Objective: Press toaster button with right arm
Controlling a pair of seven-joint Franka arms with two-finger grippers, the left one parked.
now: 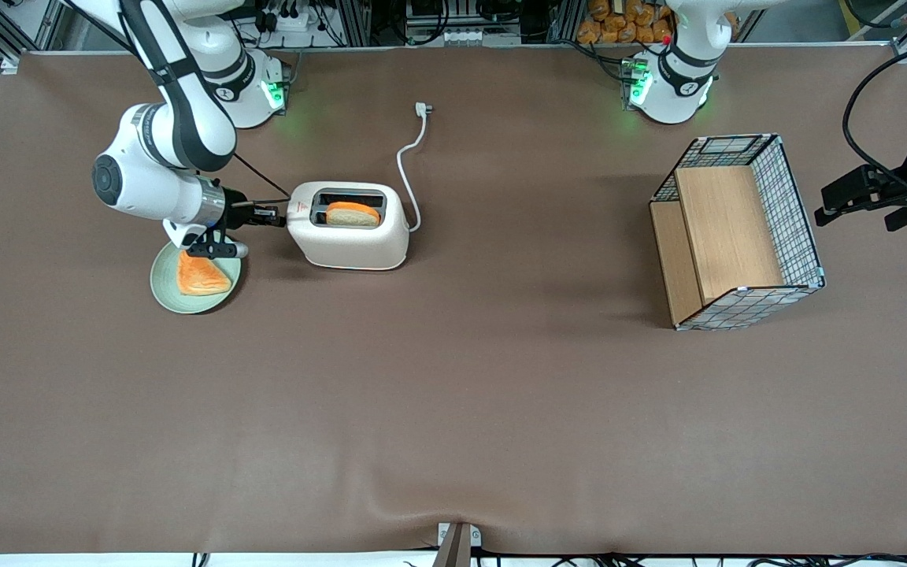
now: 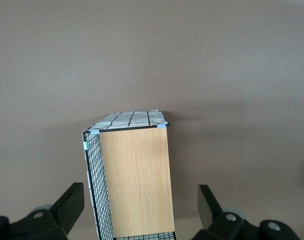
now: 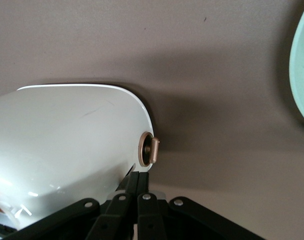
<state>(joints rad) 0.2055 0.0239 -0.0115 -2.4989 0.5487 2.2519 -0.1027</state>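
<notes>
Toaster (image 1: 349, 236) mid-worktop, bread (image 1: 353, 213) in slot | button (image 3: 153, 150) on its narrow end toward working arm | gripper (image 1: 274, 215) pressed together, touching that end above plate (image 1: 166, 285) | risk: tips slip off small button, or push slides toaster

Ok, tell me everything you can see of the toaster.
The toaster is small, cream-white and glossy like plastic, with rounded corners and two dark slots. It stands upright on the brown table. A bread slice sits in the slot nearer the front camera. A white cord runs from it to an unplugged plug. A knob sticks out low on one narrow end, where the gripper meets the toaster, fingers together. A green plate lies beside it.
</notes>
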